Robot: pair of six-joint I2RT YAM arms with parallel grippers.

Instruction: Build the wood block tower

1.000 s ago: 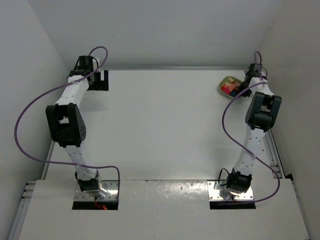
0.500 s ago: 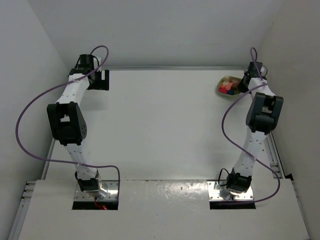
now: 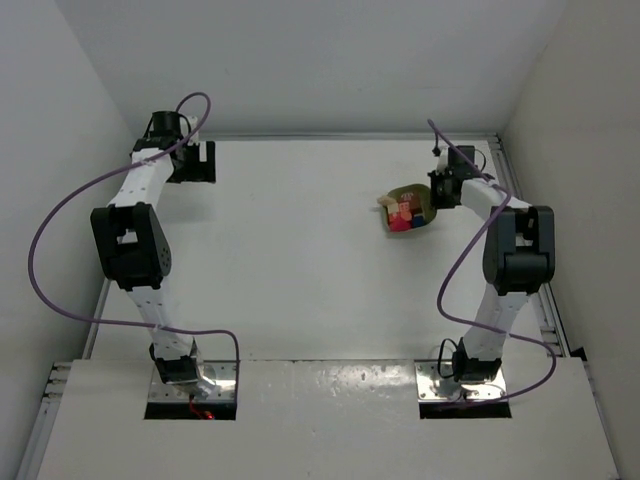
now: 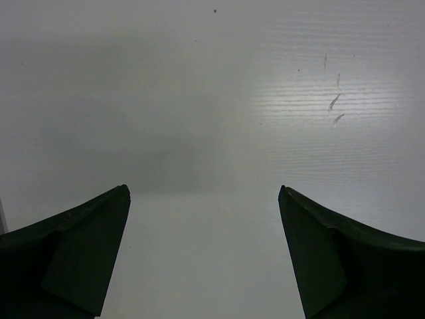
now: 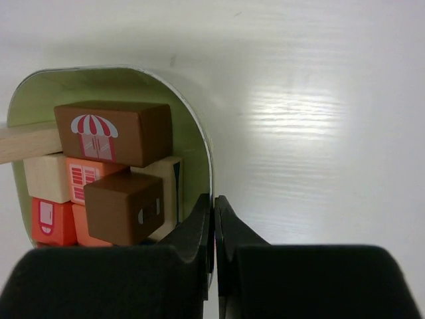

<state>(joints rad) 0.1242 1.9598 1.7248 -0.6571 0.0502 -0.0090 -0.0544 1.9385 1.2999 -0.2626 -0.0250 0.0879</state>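
Since half a second earlier the bowl (image 5: 99,83) had come from the far right corner toward the middle of the table (image 3: 300,250), my right gripper (image 5: 214,206) pinching its rim; the blocks (image 5: 113,169) lay heaped inside (brown, orange, pale, red). My left gripper (image 4: 202,199) hung spread wide at the far left.

**Fig. 1. The two arms as they appear on my remote feed**

Left arm (image 3: 130,245) and right arm (image 3: 515,250): I see white tubular links joined by boxy black joint housings. Each is bolted to a bare metal base plate (image 3: 190,385) at the near edge of the table (image 3: 300,260). Red wiring (image 3: 203,403) shows at the left plate. A purple cable (image 3: 30,262) loops loosely along each arm. Left gripper (image 4: 202,193): two dark, matte, wedge-shaped fingers (image 4: 73,259) with bevelled faces. Right gripper (image 5: 214,199): black fingers tapering to thin, rounded tips.
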